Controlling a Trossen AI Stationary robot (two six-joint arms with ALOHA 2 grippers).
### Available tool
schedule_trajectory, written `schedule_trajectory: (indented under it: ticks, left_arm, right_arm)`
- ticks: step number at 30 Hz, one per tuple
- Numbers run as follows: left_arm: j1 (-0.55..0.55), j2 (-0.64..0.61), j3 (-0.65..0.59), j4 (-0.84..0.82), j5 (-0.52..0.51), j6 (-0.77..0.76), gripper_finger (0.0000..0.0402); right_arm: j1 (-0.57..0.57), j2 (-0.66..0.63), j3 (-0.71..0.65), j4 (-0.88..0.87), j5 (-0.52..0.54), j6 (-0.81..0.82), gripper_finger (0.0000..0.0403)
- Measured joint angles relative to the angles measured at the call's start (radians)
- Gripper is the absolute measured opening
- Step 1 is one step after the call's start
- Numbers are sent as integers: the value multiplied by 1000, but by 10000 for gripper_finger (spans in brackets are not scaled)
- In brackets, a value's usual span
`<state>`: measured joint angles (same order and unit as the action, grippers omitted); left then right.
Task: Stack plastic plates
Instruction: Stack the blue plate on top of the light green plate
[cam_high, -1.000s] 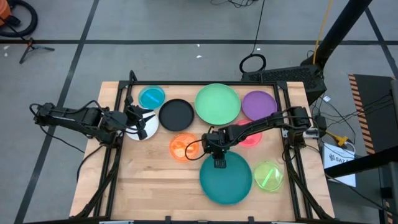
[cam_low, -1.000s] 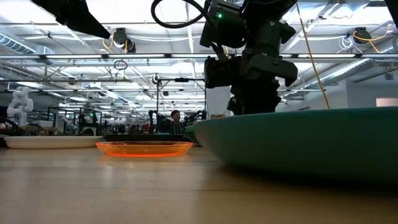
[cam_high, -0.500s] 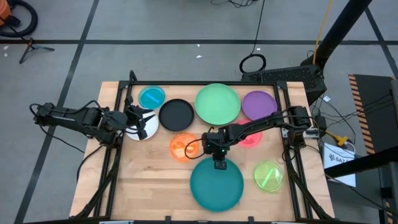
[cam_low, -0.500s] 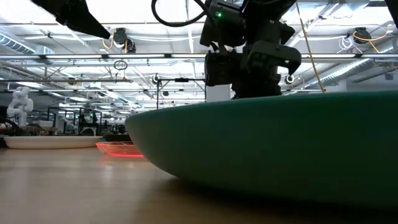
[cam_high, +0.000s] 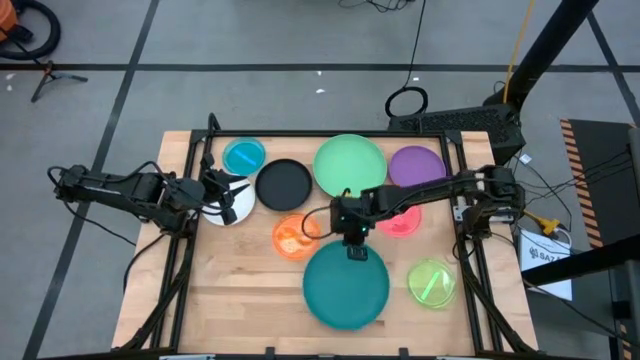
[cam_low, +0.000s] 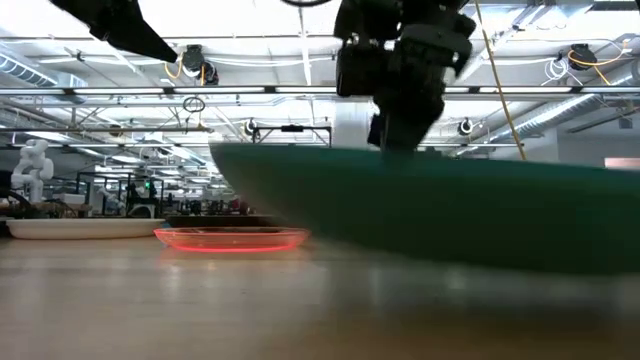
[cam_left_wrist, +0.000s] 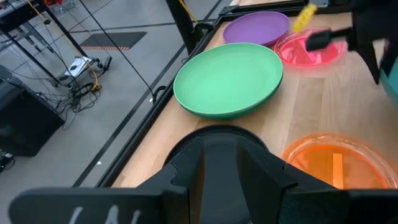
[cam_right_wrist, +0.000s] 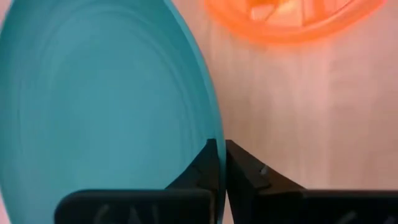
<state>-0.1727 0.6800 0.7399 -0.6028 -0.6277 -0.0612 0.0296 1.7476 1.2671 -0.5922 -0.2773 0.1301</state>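
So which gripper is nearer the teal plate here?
The right gripper: it is shut on the teal plate at its far rim. The left gripper is across the table, over the white plate.

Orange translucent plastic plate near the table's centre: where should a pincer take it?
By its raised rim. The orange translucent plastic plate lies flat, so only the edge gives purchase. Probably come from above at its bare front edge; the black plate and teal plate crowd the other sides.

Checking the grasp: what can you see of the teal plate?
The teal plate is large, round, glossy plastic with faint rings inside. The right hand pinches its far rim, fingers shut on the edge. In the low view it hangs lifted off the table, slightly tilted, near the front edge, beside the orange plate.
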Motion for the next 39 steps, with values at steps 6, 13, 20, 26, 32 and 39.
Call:
schedule_trajectory:
  ticks: [6, 13, 20, 26, 32, 39]
  left_arm:
    - [0, 0, 0, 0, 0, 0, 99]
    - [0, 0, 0, 0, 0, 0, 99]
    - [0, 0, 0, 0, 0, 0, 99]
    - [0, 0, 0, -1, 0, 1, 99]
    - [0, 0, 0, -4, 0, 5, 99]
    - [0, 0, 0, -6, 0, 5, 99]
  right_arm:
    - [-85, -105, 0, 2, 52, 10, 6]
    - [-241, -193, 0, 4, 72, 59, 6]
    - [-422, -201, 0, 4, 71, 75, 6]
    - [-589, -198, 0, 1, 64, 75, 6]
    - [-729, -184, 0, -22, 68, 66, 6]
    - [-806, -127, 1, -9, 68, 56, 6]
